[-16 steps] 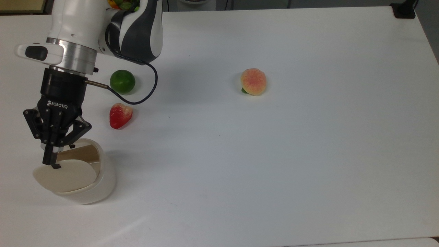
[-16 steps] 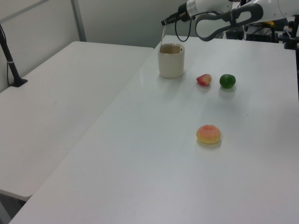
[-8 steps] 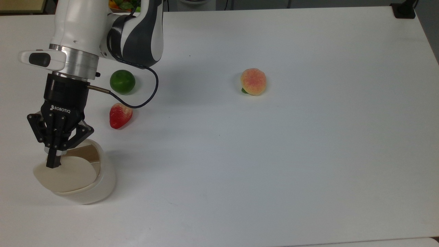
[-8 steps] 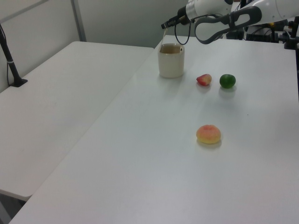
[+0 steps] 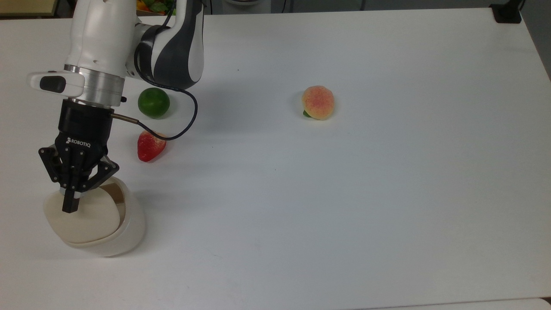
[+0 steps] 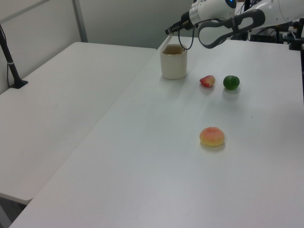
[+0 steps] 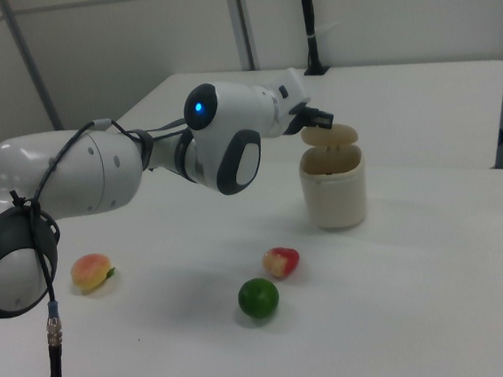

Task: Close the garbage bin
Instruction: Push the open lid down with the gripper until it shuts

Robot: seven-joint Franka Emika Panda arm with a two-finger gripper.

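We see the gripper [image 5: 71, 206], fingers pinched together, pressing on the half-raised lid [image 5: 84, 219] directly above the garbage bin [image 5: 129, 232] mouth

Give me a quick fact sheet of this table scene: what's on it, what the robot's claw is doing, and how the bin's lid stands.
bin: cream-white plastic garbage bin, near the top view's left edge
lid: flat cream lid, tilted, partly open
gripper: black two-finger gripper, shut, tip on the lid
fruits: green round lime, red strawberry, orange-pink peach
surface: white table
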